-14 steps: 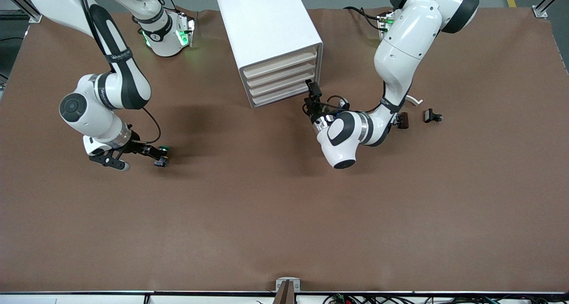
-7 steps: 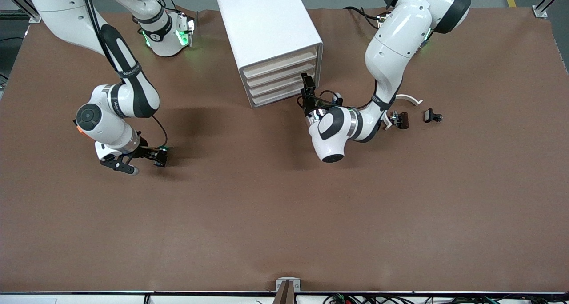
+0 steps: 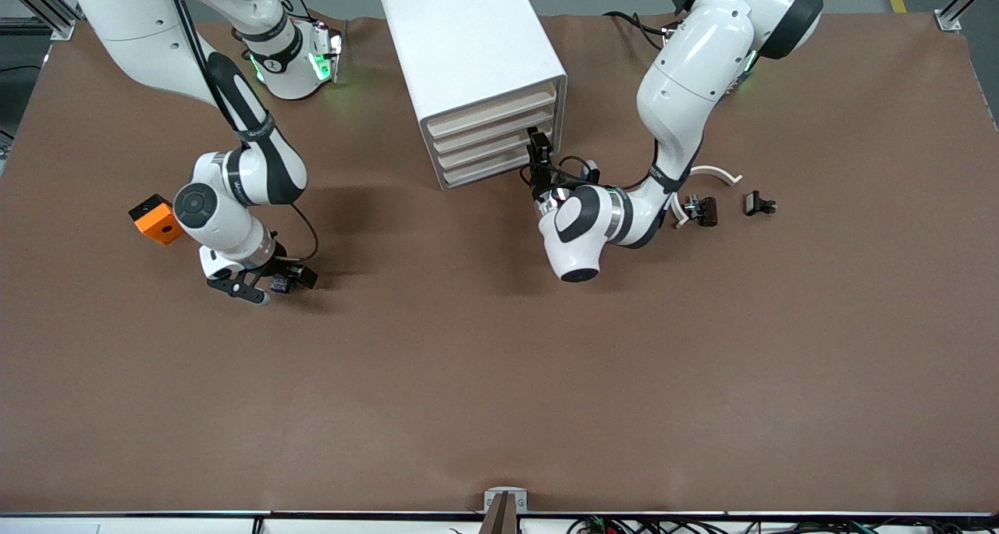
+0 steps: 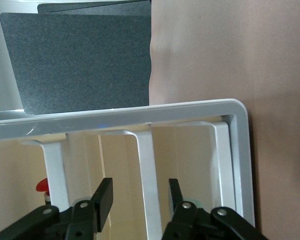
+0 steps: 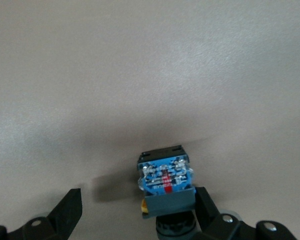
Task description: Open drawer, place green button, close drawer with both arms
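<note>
The white cabinet [image 3: 468, 42] stands at the robots' side of the table, its four tray drawer fronts [image 3: 492, 140] all shut. My left gripper [image 3: 537, 153] is at those fronts near their edge toward the left arm's end. In the left wrist view it [image 4: 139, 195] is open, its fingers on either side of a white upright bar [image 4: 142, 160] of the front. My right gripper [image 3: 273, 283] is low over the table, open around the button [image 3: 279, 286]. In the right wrist view the button [image 5: 165, 182] lies between the open fingers [image 5: 70, 210], against one of them, blue end showing.
An orange block with a hole [image 3: 158, 219] lies near the right arm's elbow. Two small dark clips [image 3: 702, 208] [image 3: 759, 203] and a white curved band [image 3: 714, 173] lie toward the left arm's end, beside the left forearm.
My right arm has swung toward the table's middle, uncovering the orange block, and its gripper has come down open around the button. My left gripper has moved slightly closer to the drawer fronts.
</note>
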Robot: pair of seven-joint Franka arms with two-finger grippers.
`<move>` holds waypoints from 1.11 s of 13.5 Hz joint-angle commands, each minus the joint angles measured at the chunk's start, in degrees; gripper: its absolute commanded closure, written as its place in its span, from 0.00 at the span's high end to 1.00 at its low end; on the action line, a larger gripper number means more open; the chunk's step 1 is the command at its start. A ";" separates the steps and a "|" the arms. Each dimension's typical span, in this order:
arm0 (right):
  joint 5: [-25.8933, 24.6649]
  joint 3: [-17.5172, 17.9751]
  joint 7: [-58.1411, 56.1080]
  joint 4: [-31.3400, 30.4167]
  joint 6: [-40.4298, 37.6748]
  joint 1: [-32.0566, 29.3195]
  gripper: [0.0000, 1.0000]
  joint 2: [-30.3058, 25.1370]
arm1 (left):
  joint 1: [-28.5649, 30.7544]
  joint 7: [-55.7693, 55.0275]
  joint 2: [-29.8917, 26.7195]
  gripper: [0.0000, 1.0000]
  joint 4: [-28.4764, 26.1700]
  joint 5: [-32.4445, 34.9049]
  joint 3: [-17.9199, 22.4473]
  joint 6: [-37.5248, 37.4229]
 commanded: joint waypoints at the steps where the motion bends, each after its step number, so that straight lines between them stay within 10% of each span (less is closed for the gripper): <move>1: -0.15 -0.44 -0.41 -0.72 0.69 -0.21 1.00 -0.43 | -1.03 -1.02 0.89 0.52 0.26 -0.93 0.19 -0.86; 3: -0.23 -0.70 -4.00 -0.72 0.43 -0.56 1.00 -0.52 | -1.21 -1.02 1.24 0.49 0.26 -0.93 0.19 -0.95; 7: -0.23 -0.71 -5.60 -0.72 0.51 -1.97 1.00 -0.52 | -1.48 -1.02 1.24 0.11 0.43 -0.31 0.28 -0.95; 10: -0.23 -0.71 -5.69 -0.72 0.34 -2.06 1.00 -0.52 | -1.39 -0.94 1.24 0.10 0.79 0.04 0.28 -0.86; 13: -0.15 -0.62 -4.73 -0.81 -0.10 -1.62 0.00 -0.61 | -1.39 -0.94 1.33 0.10 0.79 0.04 0.28 -0.86; 15: -0.15 -0.62 -4.55 -0.81 -0.19 -1.70 0.00 -0.70 | -1.30 -0.94 1.33 0.10 0.79 0.13 0.37 -0.86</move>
